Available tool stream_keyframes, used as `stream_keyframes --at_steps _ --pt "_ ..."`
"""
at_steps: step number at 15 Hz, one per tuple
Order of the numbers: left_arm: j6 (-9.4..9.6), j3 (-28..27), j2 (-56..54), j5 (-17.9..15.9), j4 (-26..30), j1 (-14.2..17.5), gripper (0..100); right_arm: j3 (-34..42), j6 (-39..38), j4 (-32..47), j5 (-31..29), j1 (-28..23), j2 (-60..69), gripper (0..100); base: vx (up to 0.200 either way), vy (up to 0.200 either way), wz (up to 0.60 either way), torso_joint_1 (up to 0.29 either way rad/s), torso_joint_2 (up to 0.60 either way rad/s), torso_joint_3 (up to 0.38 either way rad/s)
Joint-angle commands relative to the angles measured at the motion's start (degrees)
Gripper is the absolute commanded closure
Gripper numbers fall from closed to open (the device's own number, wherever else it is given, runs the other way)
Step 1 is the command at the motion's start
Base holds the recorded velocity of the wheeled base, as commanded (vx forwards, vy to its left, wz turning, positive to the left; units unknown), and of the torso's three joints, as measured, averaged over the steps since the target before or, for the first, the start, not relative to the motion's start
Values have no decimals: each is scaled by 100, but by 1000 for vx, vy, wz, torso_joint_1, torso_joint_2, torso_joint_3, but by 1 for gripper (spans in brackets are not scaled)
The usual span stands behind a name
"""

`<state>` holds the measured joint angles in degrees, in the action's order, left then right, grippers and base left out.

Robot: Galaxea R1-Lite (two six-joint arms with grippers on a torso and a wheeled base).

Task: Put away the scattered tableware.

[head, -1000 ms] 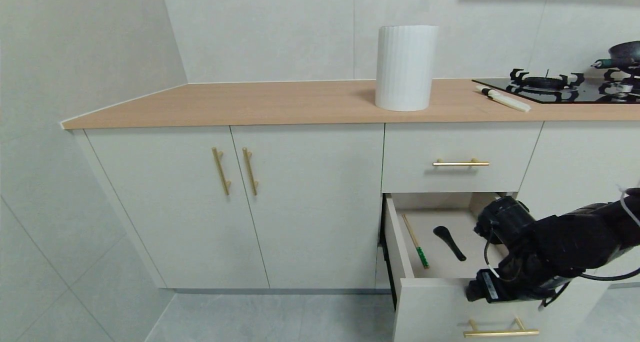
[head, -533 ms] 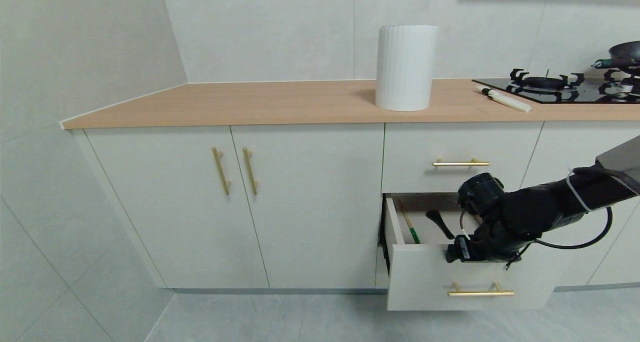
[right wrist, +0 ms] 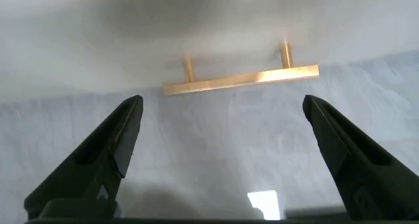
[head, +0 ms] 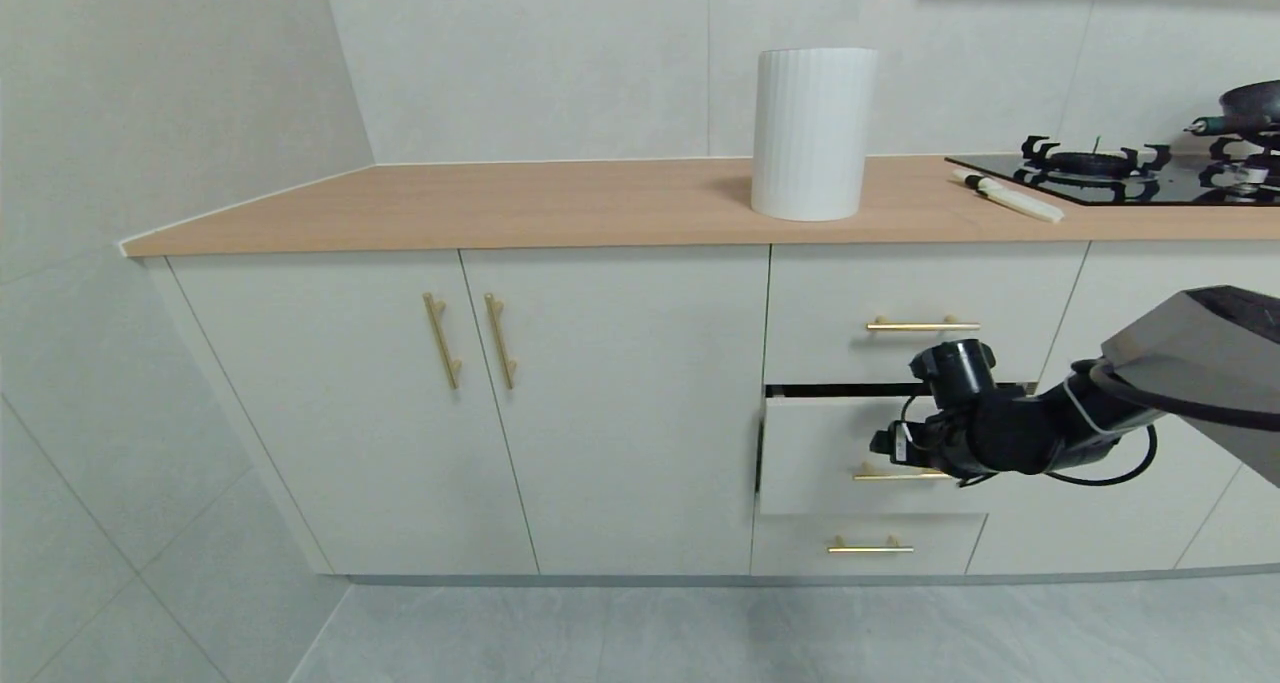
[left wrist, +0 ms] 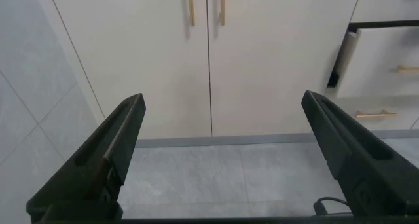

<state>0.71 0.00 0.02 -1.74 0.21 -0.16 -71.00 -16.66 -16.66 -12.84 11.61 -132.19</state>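
We judged the step in hand to be shutting the drawer (head: pixel 810 453), which stood just ajar with a dark slit along its top edge. Our right gripper (right wrist: pixel 219 109) was close up to the drawer front at the handle (right wrist: pixel 241 80), fingers spread wide and grasping nothing. We could not tell whether it touched the panel.

To finish well, we thought the push should land flat and square near the middle of the front, so the drawer ran straight rather than skewing. It should ease off at the end, so nothing inside rattled; what lay inside was hidden from us. The fingers also needed to stay off the bar, so they would not snag on pulling back.

Our left gripper (left wrist: pixel 222 109) hung low, facing the doors (head: pixel 400 403) and the floor, well apart from the drawer. Its fingers were likewise released and empty, and we judged it best left there.

One long pale utensil (head: pixel 1005 197) lay on the counter (head: pixel 560 203) just beside the hob (head: pixel 1120 178), not yet put away.

The drawer front was a flat, smooth, matt off-white panel. Its handle was a slim brass-coloured bar on two short posts, likely slippery. The counter had a warm wood-grain face. A tall white ribbed cylinder (head: pixel 812 133) stood on it. The hob looked like glossy black glass under dark pronged pan supports.
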Motion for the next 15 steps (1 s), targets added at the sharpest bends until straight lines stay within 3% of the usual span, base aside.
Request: stream_keyframes --at_steps 1,8,15 --pt "0 0 -2 -1 -3 -2 0 16 -83 -223 -35 -18 -298 0 0 0 0 0 0 0" --pt "0 0 -2 -1 -3 -2 0 -195 -478 -2051 -360 -115 -1054 0 0 0 0 0 0 0" --pt "0 0 -2 -1 -3 -2 0 -793 -794 -2113 -624 -264 -1370 0 0 0 0 0 0 0"
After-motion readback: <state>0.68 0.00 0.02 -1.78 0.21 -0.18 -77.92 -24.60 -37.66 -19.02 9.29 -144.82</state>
